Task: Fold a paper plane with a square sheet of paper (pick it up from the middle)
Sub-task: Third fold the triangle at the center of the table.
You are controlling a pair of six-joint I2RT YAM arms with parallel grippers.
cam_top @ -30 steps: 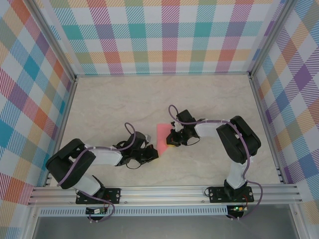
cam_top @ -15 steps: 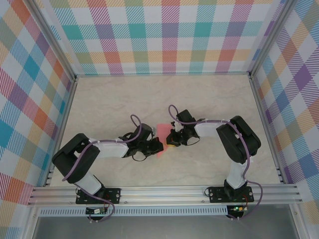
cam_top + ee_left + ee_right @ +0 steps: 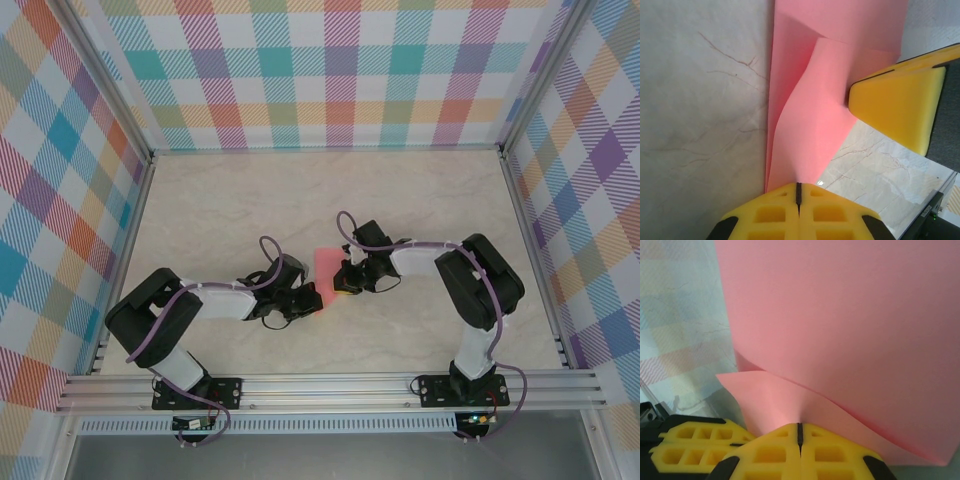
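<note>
A pale, marble-veined counter (image 3: 220, 200) sits inside checked walls (image 3: 330, 70) of many colours, with a metal rail (image 3: 330, 385) along the near edge where the two arms are bolted. Nothing else lies on the counter near the work. What crowds the spot is the arms themselves, since both reach in toward the middle and their tips end up just beside each other.

The pink sheet of paper (image 3: 325, 268) lies near the middle of the counter, between the two tips. It is partly folded. From the left wrist it shows as a long pink strip with one layer lifted and curved over another (image 3: 810, 125). From the right wrist a broad pink face fills most of the view, with a loose flap curling up below it (image 3: 840, 315).

The left tool (image 3: 316, 297) has its yellow fingers pressed together with no gap, pinching the near end of the paper at their tips (image 3: 799, 187). The right tool (image 3: 343, 284) is closed the same way, its tips clamped on the raised flap (image 3: 800, 427). In the left wrist view its yellow finger lies on the sheet's right edge.
</note>
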